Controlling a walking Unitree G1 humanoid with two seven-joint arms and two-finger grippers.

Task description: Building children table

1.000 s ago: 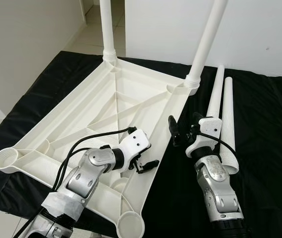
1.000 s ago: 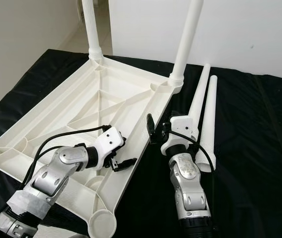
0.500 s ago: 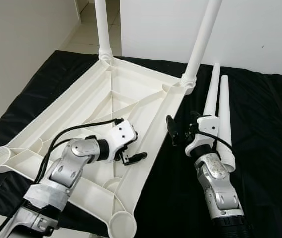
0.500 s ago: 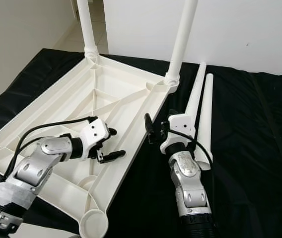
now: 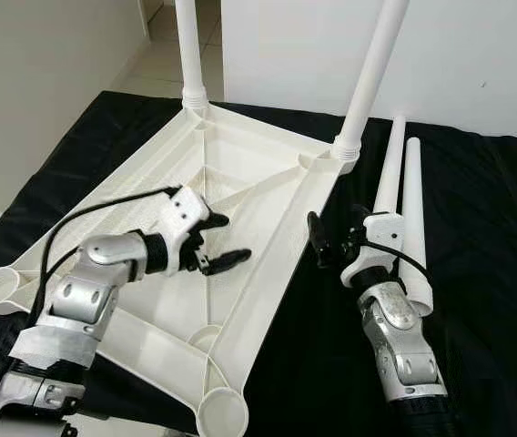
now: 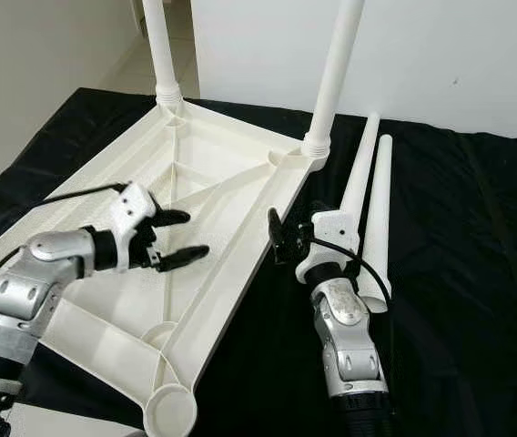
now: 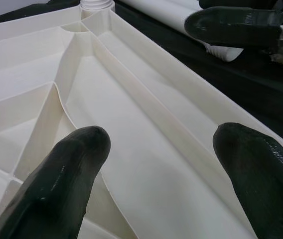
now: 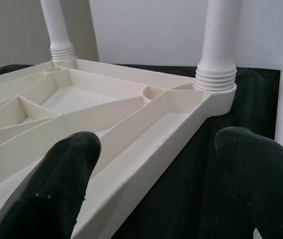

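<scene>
Left eye view: inverted tabletop (image 5: 268,173), two legs fitted.
Left gripper (image 5: 219,242) and right gripper (image 5: 336,235) are held spread, nothing gripped; loose legs (image 5: 402,196) lie right.

Black cloth (image 5: 486,228) (creased) beneath white wall (image 5: 477,55).

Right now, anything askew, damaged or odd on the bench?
Nothing damaged. The white plastic tabletop lies upside down on the black cloth, as assembly needs, with two legs screwed in. Two loose white tapered legs lie beside it. Both hands are open.

Even, bright diffuse light is filling the frames; shadows are staying soft; wrist-view fingertips (image 7: 57,184) are blurring up close.
</scene>
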